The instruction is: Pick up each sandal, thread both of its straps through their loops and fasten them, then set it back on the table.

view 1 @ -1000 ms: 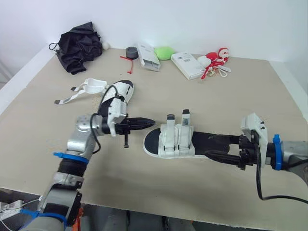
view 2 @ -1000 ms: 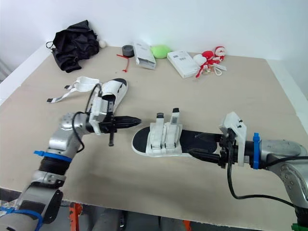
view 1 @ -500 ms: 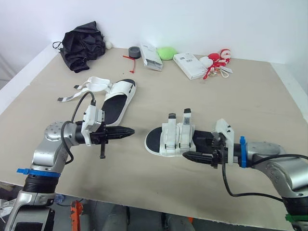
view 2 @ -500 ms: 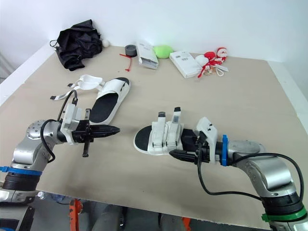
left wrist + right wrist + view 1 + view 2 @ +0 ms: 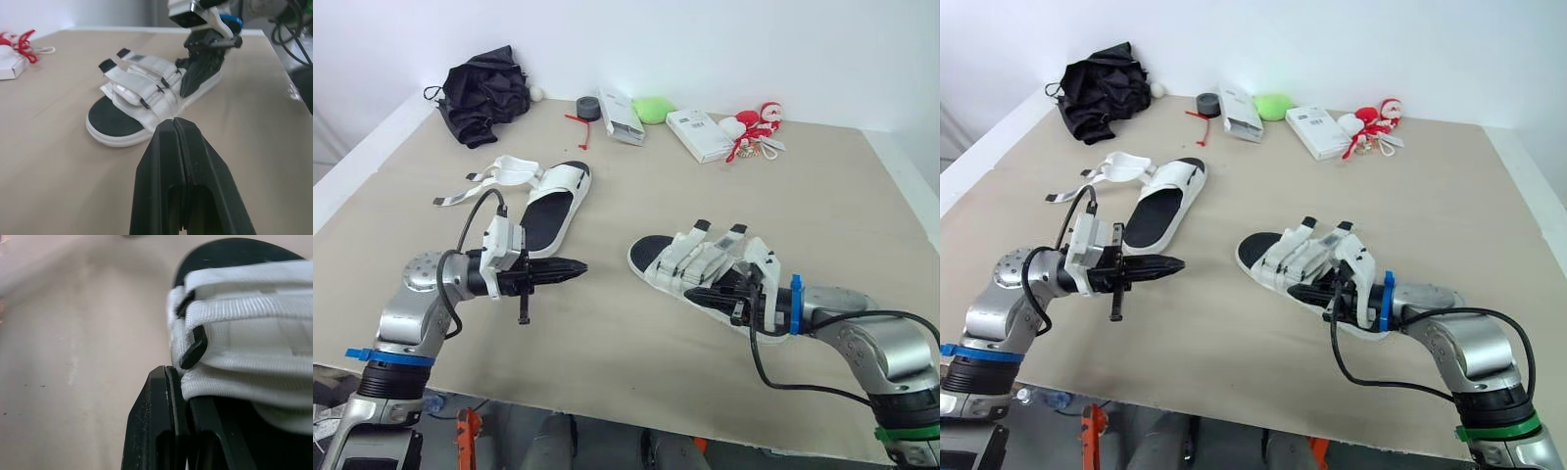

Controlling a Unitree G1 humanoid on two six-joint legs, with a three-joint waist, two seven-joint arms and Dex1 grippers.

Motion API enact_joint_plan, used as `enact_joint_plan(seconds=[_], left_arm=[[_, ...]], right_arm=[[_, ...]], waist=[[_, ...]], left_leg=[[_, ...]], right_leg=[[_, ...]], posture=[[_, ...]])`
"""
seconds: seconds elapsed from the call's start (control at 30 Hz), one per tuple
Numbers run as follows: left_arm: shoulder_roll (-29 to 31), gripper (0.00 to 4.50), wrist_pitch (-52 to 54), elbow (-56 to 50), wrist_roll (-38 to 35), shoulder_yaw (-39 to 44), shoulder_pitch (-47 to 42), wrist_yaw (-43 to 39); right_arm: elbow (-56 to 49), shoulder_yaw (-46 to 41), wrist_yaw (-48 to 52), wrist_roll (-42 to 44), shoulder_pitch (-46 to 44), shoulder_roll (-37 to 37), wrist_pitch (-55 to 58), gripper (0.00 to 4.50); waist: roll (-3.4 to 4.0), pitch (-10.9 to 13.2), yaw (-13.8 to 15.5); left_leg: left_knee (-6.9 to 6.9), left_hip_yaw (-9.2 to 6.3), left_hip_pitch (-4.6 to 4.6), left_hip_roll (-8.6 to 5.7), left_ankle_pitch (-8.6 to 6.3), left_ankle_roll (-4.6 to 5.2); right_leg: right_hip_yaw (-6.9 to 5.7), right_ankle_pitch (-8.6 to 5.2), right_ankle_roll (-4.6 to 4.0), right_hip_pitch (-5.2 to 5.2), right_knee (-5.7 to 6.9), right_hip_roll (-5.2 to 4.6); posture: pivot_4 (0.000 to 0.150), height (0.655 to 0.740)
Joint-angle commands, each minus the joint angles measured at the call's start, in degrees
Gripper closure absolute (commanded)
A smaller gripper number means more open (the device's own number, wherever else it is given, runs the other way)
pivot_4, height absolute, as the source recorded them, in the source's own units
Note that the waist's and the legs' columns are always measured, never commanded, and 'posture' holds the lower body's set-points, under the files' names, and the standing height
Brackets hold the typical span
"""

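Observation:
A white sandal with a black footbed (image 5: 705,266) lies slanted on the table, both straps closed across it. My right gripper (image 5: 691,292) is shut, its tips against the sandal's near side just under the straps (image 5: 244,328); I cannot tell if anything is pinched. The left wrist view shows the same sandal (image 5: 139,93) with the right gripper (image 5: 185,92) at its edge. My left gripper (image 5: 579,265) hovers shut and empty to the sandal's left. The second sandal (image 5: 553,201) lies farther back on the left, its straps (image 5: 494,176) loose and spread out.
Along the back edge lie a black cloth bundle (image 5: 487,90), a dark tape roll (image 5: 586,106), two white boxes (image 5: 617,116) (image 5: 697,134), a green object (image 5: 650,108) and a red-and-white toy (image 5: 754,122). The table's front edge (image 5: 607,409) runs close under both arms.
My right gripper has gone from open to shut at the sandal's side, and the sandal has swung from lying crosswise to a slant. The left gripper drew back leftward earlier, then stayed still.

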Motion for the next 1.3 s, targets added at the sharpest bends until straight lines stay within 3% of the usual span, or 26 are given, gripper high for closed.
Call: enact_joint_plan(seconds=[0.03,0.2,0.37,0.5,0.7,0.97,1.1,1.23,1.3], left_arm=[[-2.39,4.50,-2.43,2.48,2.56,0.37,-2.16,4.83],[-6.11,4.50,-4.86,3.67,5.37,-1.61,-2.46,8.37],[-9.40,4.50,-5.92,2.98,7.04,-3.61,-1.31,11.19],[-10.86,4.50,-6.02,2.63,7.40,-3.75,-1.33,12.84],[-11.49,4.50,-5.41,1.97,6.39,-2.58,-1.58,15.56],[-10.04,4.50,-0.34,0.11,4.05,1.20,-1.00,20.32],[-8.57,4.50,0.97,4.32,6.50,2.76,-3.20,24.74],[-8.57,4.50,2.50,9.67,7.72,4.48,-6.89,29.85],[-8.74,3.98,4.16,13.28,8.24,5.84,-9.28,33.69]], right_arm=[[7.30,-9.67,-11.89,-4.05,-6.68,0.50,-1.74,4.42],[24.37,-15.16,-26.66,-9.26,-18.58,1.98,-1.69,4.42],[39.05,-14.85,-38.91,-15.41,-27.15,5.53,-3.08,4.42],[42.23,-12.65,-37.40,-16.58,-29.02,8.01,-3.54,2.95],[41.22,-13.64,-34.16,-17.43,-26.58,5.22,-4.60,0.13],[24.35,-19.50,-28.20,-13.63,-13.95,-2.16,1.18,0.13],[3.89,-23.24,-17.12,-4.49,-0.49,-4.57,5.93,0.13],[-8.07,-25.79,-12.34,4.26,5.34,-2.80,7.49,0.13],[-13.02,-24.76,-12.04,7.65,5.29,-0.66,6.62,0.05]], waist=[[0.04,0.03,0.00],[0.09,0.08,-0.02],[0.11,0.08,-0.37],[0.12,0.07,-0.99],[0.13,0.07,-0.93],[0.18,0.06,-0.06],[0.24,0.04,-0.30],[0.23,0.05,-0.60],[0.22,0.05,-0.85]], left_leg=[[0.03,0.01,0.00,-0.04,0.11,0.01],[-0.02,0.00,-0.02,-0.10,0.36,0.08],[-0.13,0.02,0.01,-0.09,0.37,0.07],[-0.20,0.12,0.04,-0.07,0.40,0.04],[-0.12,0.10,0.05,-0.09,0.55,0.10],[-0.11,0.03,0.00,-0.20,0.61,0.16],[-0.12,-0.02,0.06,-0.10,0.61,0.16],[-0.11,-0.08,0.14,0.00,0.63,0.18],[-0.09,-0.06,0.21,0.00,0.74,0.23]], right_leg=[[0.02,0.11,-0.06,-0.04,0.08,-0.01],[0.02,0.30,-0.17,-0.13,0.21,-0.04],[0.08,0.31,-0.20,-0.22,0.37,-0.01],[0.20,0.34,-0.26,-0.34,0.50,0.01],[0.19,0.46,-0.24,-0.29,0.52,0.00],[0.17,0.44,-0.16,-0.24,0.51,-0.07],[0.16,0.47,-0.22,-0.23,0.53,0.06],[0.12,0.43,-0.15,-0.15,0.54,0.20],[0.15,0.38,0.11,-0.11,0.54,0.21]], posture=[[0.150,0.7322],[0.150,0.7322],[0.150,0.7322],[0.150,0.7322],[0.150,0.7322],[0.150,0.7322],[0.150,0.7322],[0.150,0.7322],[0.150,0.7322]])
